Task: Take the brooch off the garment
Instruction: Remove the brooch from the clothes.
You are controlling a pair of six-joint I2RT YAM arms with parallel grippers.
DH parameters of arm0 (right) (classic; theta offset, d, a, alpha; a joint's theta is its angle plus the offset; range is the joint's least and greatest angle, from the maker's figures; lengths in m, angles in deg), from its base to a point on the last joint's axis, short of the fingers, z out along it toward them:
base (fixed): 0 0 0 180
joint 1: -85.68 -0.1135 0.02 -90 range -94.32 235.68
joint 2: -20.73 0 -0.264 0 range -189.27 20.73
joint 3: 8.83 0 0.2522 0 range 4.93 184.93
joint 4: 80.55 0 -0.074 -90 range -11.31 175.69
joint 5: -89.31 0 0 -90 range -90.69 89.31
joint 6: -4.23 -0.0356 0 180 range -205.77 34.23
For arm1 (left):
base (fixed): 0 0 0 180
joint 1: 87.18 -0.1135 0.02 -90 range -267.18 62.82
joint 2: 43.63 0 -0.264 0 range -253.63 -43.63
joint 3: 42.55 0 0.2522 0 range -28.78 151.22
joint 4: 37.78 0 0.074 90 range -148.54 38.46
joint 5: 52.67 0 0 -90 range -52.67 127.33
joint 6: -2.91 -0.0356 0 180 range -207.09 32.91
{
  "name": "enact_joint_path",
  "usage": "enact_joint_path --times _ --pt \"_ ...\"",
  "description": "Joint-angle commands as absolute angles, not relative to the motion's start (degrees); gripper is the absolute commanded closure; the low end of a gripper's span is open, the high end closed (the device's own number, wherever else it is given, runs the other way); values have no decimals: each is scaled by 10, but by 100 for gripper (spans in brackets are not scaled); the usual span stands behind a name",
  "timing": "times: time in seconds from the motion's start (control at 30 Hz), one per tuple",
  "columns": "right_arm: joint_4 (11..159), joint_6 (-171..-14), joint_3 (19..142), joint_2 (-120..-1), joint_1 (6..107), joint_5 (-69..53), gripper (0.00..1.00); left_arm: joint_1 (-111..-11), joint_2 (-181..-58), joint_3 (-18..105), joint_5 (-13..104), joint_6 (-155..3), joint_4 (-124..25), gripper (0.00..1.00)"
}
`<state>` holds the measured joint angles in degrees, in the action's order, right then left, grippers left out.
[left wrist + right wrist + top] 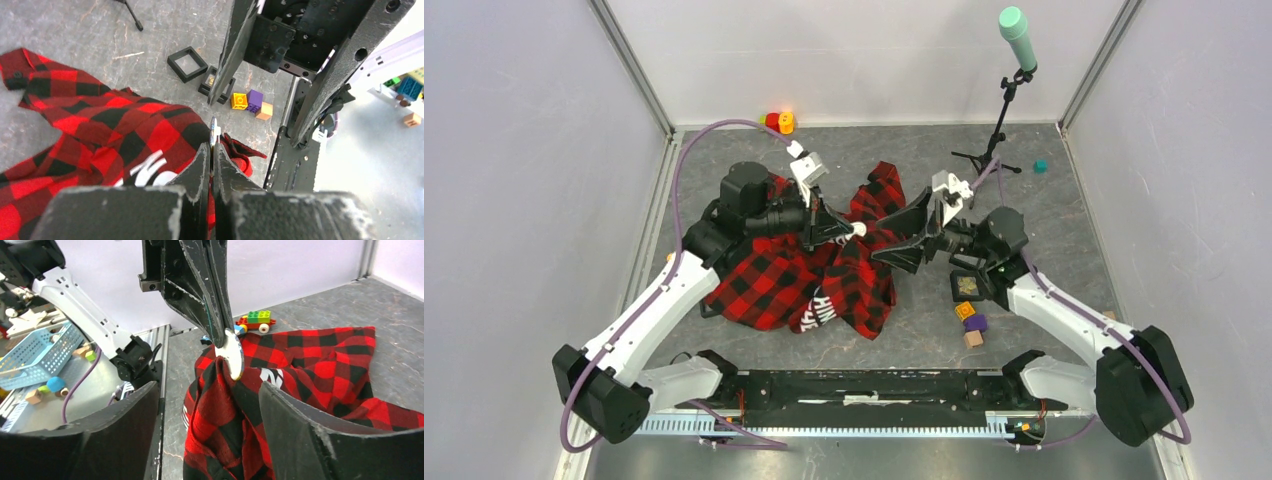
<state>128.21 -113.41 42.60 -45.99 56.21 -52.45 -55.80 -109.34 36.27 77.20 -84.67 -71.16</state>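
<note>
**Desk:** Where's the brooch [233, 357] right now?

**Me:** At the very top of the garment [769, 285]. My left fingers [200, 170] are pressed together on it, pinching its upper edge. The cloth rises to it in a steep peak off the bench [1064, 220], so I'd say it's still pinned.

**Desk:** And your other side?

**Me:** My right fingers [300, 425] are spread wide and holding nothing. One sits on either side of that peak of the garment, just below the brooch.

**Desk:** What does it look like?

**Me:** It's a small, flat round disc, pale on the face with a shiny rim. From the left wrist it's edge-on, just a thin sliver. I can't see the pin at the back.

**Desk:** How will it handle?

**Me:** I expect it's light and rigid, and that smooth face is probably slick, so a pinch on the rim could slip or let the disc swivel. The garment is soft, floppy flannel and simply follows whatever pulls it. Lifting alone would just drag the cloth up. I'd close the right fingers on the garment directly under the brooch, hold the cloth there, and work the disc away from that.
</note>
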Motion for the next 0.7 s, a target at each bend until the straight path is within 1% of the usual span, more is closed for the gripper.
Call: enact_joint_path --times 0.0,0.03,0.1,0.2,0.4,0.47,0.57,0.67 --pt "1425 -1179 359 -433 569 -474 18 -555 -1053 265 747 -682 -497 98" --pt "1453 -1193 345 -431 569 -462 16 -555 -1044 230 750 -644 -426 98" --pt "1500 -1222 322 -435 568 -444 16 -554 -1034 180 751 -586 -309 98" --pt "1545 -1252 307 -443 568 -427 17 -554 -1036 152 756 -538 -223 98" --pt "1546 -1251 311 -463 566 -419 23 -554 -1032 152 759 -520 -193 98" --pt "1559 -1261 314 -473 566 -417 28 -554 -1032 156 762 -516 -190 98" --pt "1618 -1299 318 -493 565 -422 36 -554 -1036 160 771 -501 -173 98" --pt "1663 -1329 330 -512 563 -431 40 -554 -1040 165 778 -498 -169 98"
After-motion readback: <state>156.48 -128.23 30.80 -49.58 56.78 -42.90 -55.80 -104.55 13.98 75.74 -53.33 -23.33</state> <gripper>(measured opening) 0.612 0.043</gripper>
